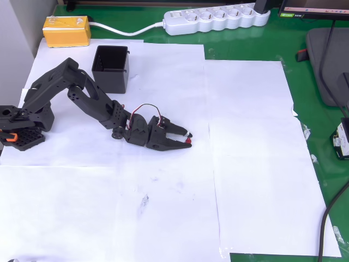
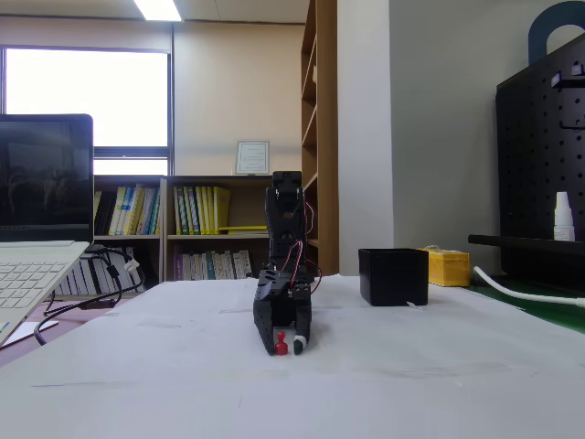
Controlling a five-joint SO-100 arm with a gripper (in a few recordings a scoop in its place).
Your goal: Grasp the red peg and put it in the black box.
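Tool [image 1: 187,137] looks clamped on the tiny dark-red stubby peg [image 2: 281,344] right at its fingertips, low over the paper-covered desk [image 1: 256,180], so the square black plastic box [image 1: 111,67] sits back behind it, near the arm's base.

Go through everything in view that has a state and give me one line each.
gripper: low over the paper, jaws closed on the red peg
red peg: upright between the jaws, at the paper
black box: upright, open-topped, looks empty
laptop: lid open, screen dark
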